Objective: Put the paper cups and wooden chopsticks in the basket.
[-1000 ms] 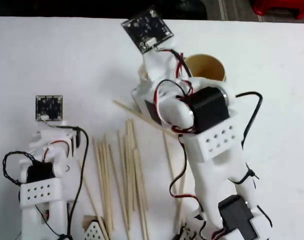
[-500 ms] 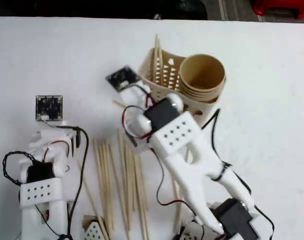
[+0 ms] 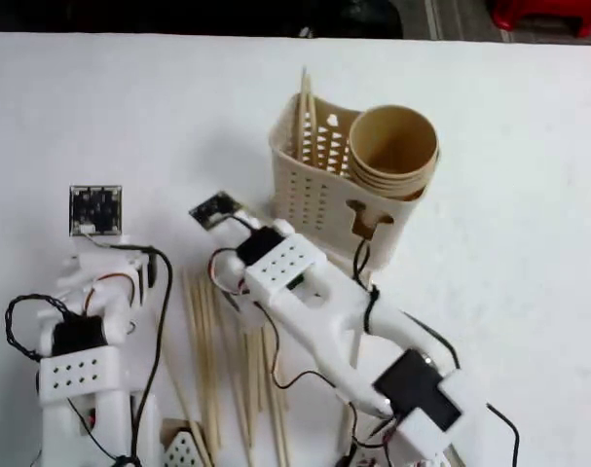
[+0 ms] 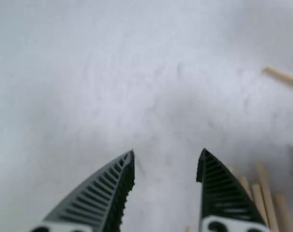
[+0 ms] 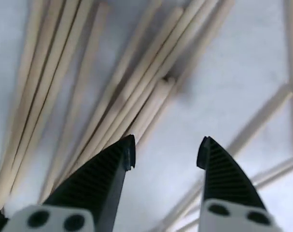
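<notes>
A cream perforated basket stands at the back centre of the white table. Stacked paper cups sit in it, with a few wooden chopsticks upright beside them. Many loose chopsticks lie in a pile in front of the basket. My right arm hangs low over that pile. Its gripper is open with nothing held, above the chopsticks. My left arm stays at the near left. Its gripper is open over bare table, with chopstick ends just beside it.
A small perforated tan piece lies at the table's near edge between the arms. Several stray chopsticks lie to the right of the pile under the right arm. A red object sits beyond the table's far edge.
My right arm has swung back from above the basket and dropped over the loose chopstick pile, uncovering the basket. The left arm has kept still.
</notes>
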`<action>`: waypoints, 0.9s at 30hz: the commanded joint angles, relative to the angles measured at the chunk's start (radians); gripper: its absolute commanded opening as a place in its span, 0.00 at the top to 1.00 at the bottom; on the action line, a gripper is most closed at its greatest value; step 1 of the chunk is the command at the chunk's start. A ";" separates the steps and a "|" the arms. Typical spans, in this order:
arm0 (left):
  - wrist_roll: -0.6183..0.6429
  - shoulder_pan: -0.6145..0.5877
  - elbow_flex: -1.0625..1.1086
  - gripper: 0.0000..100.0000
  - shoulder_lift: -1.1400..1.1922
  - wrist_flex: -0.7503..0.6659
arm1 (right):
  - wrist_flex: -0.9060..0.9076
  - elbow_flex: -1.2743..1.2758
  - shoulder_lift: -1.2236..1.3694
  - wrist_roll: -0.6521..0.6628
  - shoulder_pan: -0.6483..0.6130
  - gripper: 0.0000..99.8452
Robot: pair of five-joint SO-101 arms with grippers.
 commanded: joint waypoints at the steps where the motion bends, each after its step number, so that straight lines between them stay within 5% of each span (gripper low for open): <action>1: 0.008 -0.010 -0.009 0.78 -0.028 -0.021 | -0.042 -0.002 0.024 -0.008 -0.013 0.80; 14: 0.008 -0.010 -0.009 0.78 -0.028 -0.021 | -0.156 -0.006 0.211 -0.048 -0.016 0.81; 20: 0.006 -0.010 -0.009 0.78 -0.028 -0.021 | -0.157 -0.008 0.211 -0.048 -0.016 0.98; 27: 0.005 -0.010 -0.009 0.78 -0.028 -0.021 | -0.154 -0.009 0.209 -0.046 0.038 0.98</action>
